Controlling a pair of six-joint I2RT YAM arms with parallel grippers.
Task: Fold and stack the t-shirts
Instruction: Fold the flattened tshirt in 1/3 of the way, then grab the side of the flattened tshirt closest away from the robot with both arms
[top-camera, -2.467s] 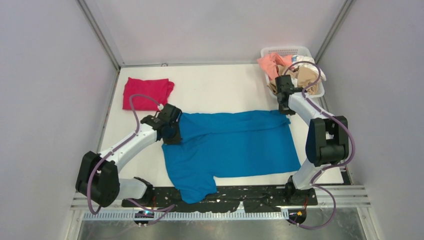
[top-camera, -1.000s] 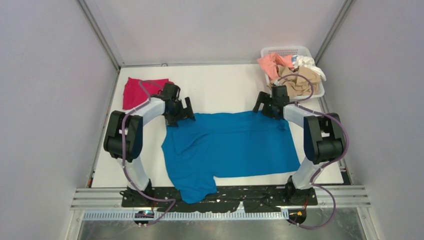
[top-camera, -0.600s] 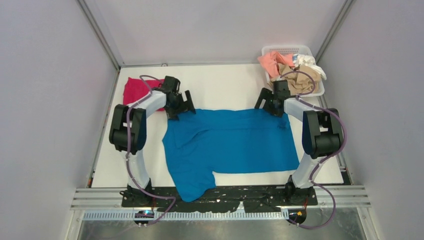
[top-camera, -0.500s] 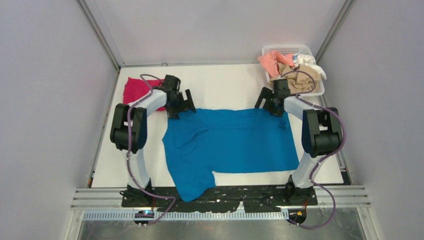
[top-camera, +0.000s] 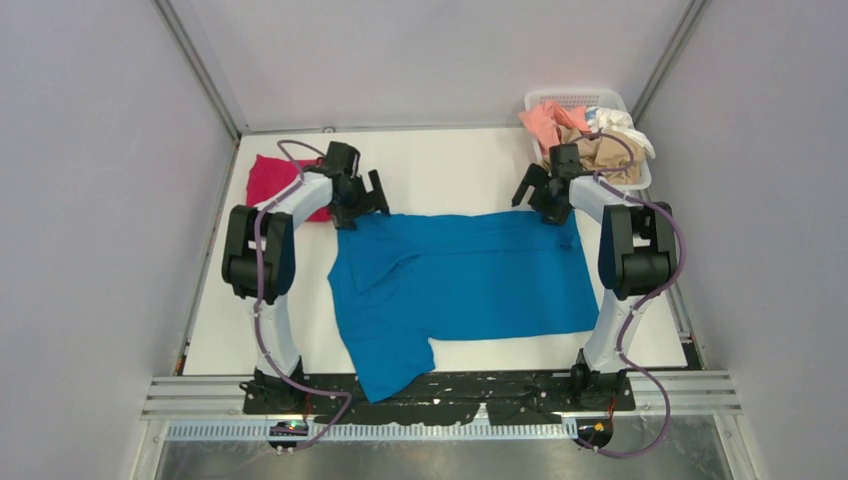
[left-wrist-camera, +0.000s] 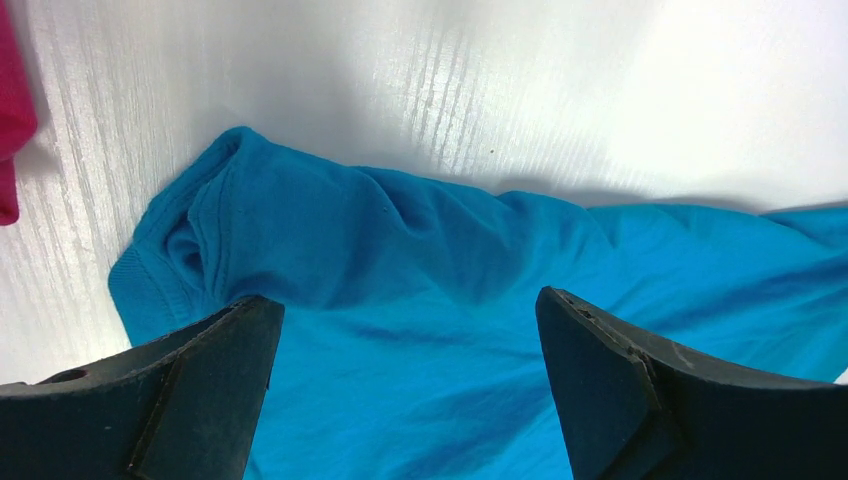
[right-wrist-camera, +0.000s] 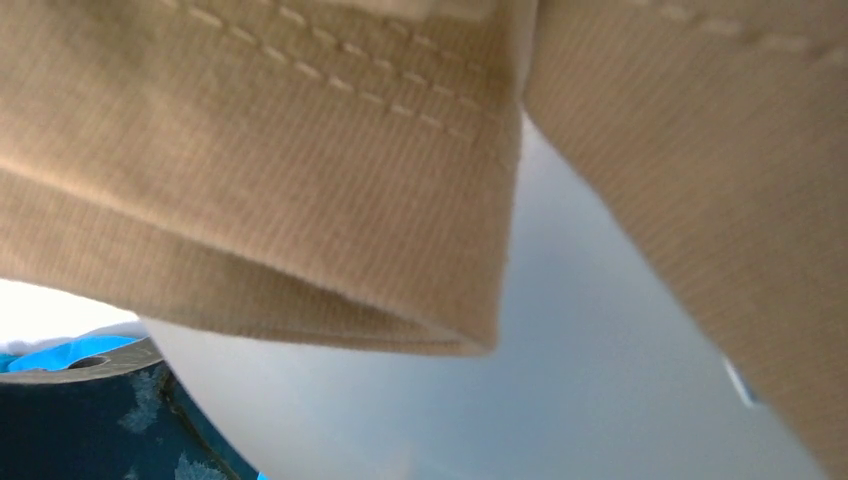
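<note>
1. A white table (top-camera: 440, 170) seen from above, with two robot arms reaching from its near edge toward the far edge.
2. A teal-blue t-shirt (top-camera: 460, 285) lies spread across the middle of the table. One sleeve hangs over the near edge, left of centre.
3. The left gripper (top-camera: 368, 200) hovers at the shirt's far left corner. In the left wrist view its two dark fingers (left-wrist-camera: 200, 390) stand wide apart over the rumpled blue cloth (left-wrist-camera: 420, 280), holding nothing.
4. The right gripper (top-camera: 530, 197) is at the shirt's far right corner. From above its fingers seem spread apart, though that view is small. Tan cloth (right-wrist-camera: 300, 150) close to the lens fills most of the right wrist view and hides the fingertips.
5. A folded magenta t-shirt (top-camera: 270, 180) lies near the far left corner of the table, just behind the left arm.
6. A white basket (top-camera: 585, 97) sits in the far right corner. It holds crumpled shirts: a peach shirt (top-camera: 545, 118), a tan shirt (top-camera: 605, 155) and a white shirt (top-camera: 620, 120).
</note>
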